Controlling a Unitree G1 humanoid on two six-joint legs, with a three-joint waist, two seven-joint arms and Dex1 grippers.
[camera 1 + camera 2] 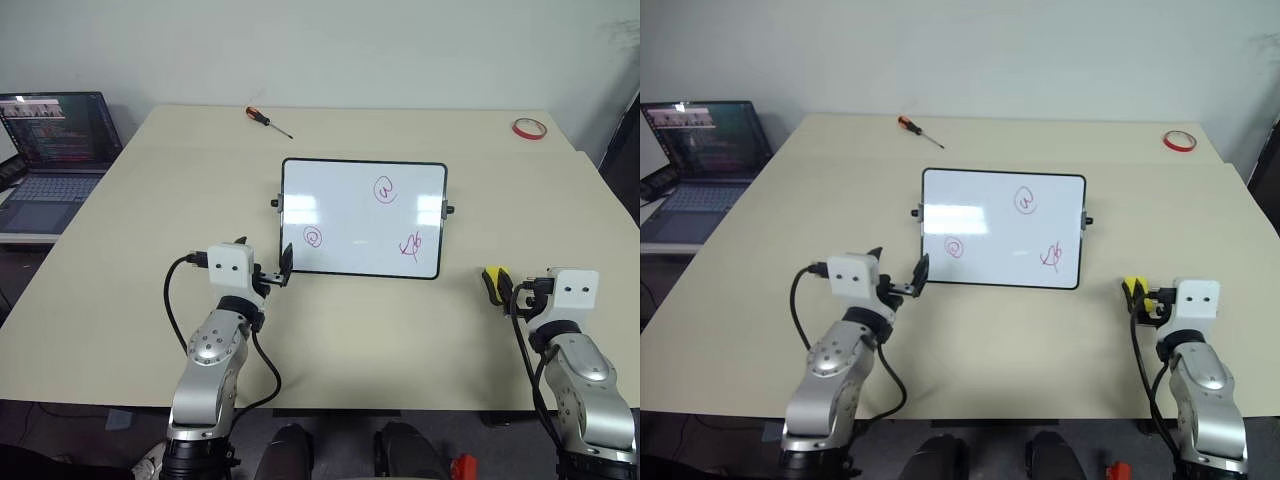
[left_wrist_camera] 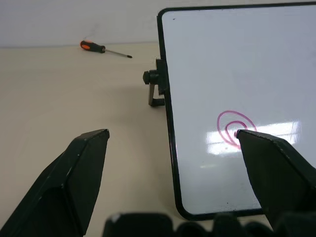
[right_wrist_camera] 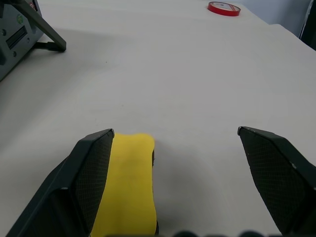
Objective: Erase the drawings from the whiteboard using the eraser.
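Note:
The whiteboard (image 1: 345, 195) stands tilted on its black feet in the middle of the table. On it are the drawings in pink-red: a spiral (image 1: 386, 190) at the upper right, a smaller spiral (image 1: 312, 237) at the lower left and a looped squiggle (image 1: 411, 245) at the lower right. My left gripper (image 2: 171, 134) is open at the board's lower left corner, one finger in front of the board near the small spiral (image 2: 236, 127), the other beside the frame. My right gripper (image 3: 175, 132) is open low over the table, right of the board. The yellow eraser (image 3: 129, 187) lies between its fingers, against the left finger (image 3: 91, 168), ungripped.
An open laptop (image 1: 55, 140) sits on a lower surface at the far left. An orange-handled screwdriver (image 1: 268, 120) lies behind the board, and a red tape ring (image 1: 529, 128) lies at the far right corner. Bare tabletop (image 1: 380, 330) stretches between my arms.

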